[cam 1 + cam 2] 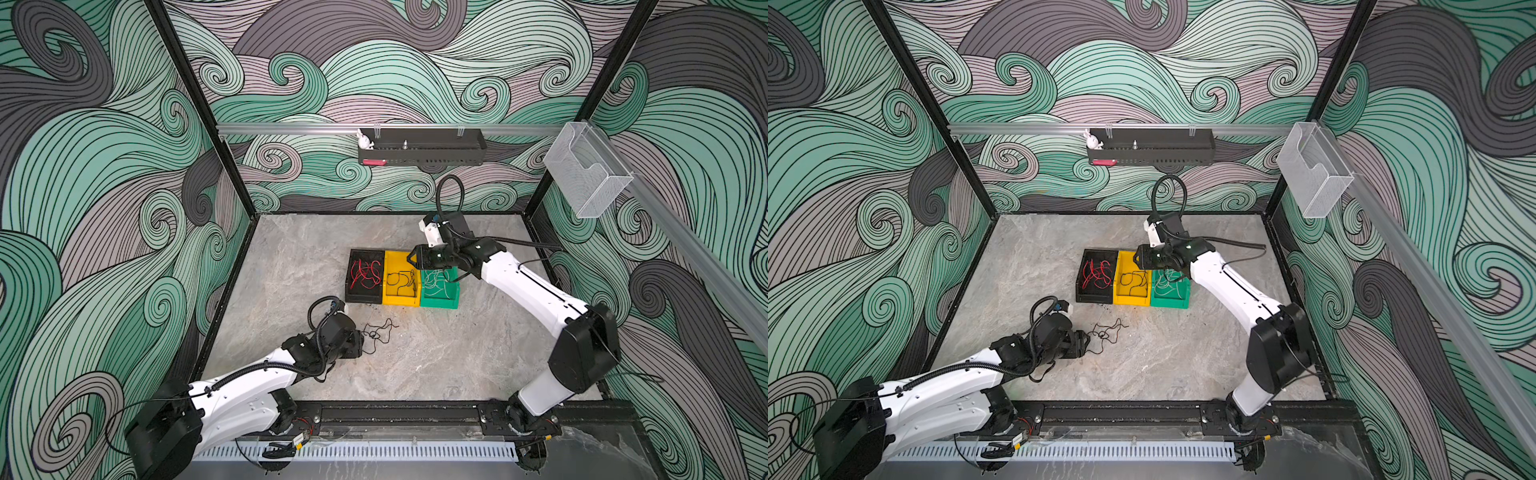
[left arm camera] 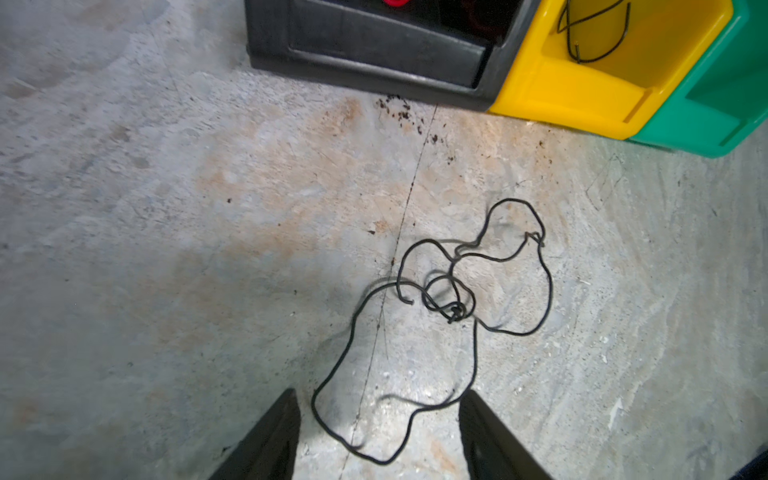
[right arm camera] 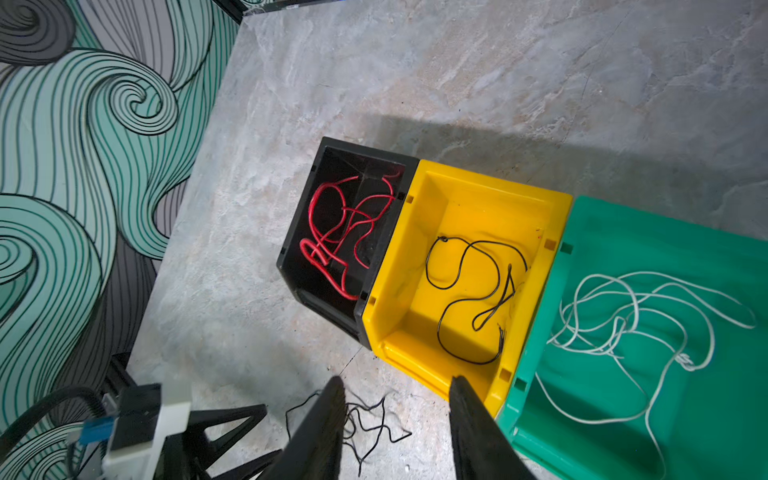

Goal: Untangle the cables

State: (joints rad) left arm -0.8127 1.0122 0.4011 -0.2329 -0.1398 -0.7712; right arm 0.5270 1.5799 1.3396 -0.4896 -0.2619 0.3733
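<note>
Left wrist view: the left gripper (image 2: 380, 436) has its two dark, wedge-shaped fingers spread wide and grips nothing. One limp loop of the loose black cable (image 2: 455, 309) lies flat on the table (image 2: 166, 249) between them. The rest of this thin wire runs away from the fingers in crossing loops with a small knot at their middle. It stops short of the bins, with bare mottled grey stone on every side.

Seen from the right wrist, the right gripper (image 3: 401, 432) also stands parted and empty, above the front lip of the yellow bin (image 3: 415, 257). Three smooth, hard plastic bins stand in a row, wall against wall. The black bin (image 3: 299, 257) holds curled red cables (image 3: 318, 257). The yellow one holds a single thin black cable (image 3: 443, 239). The green bin (image 3: 602, 232) holds tangled white cables (image 3: 619, 324).

In both top views the bins stand mid-table, well clear of the wave-patterned walls.
</note>
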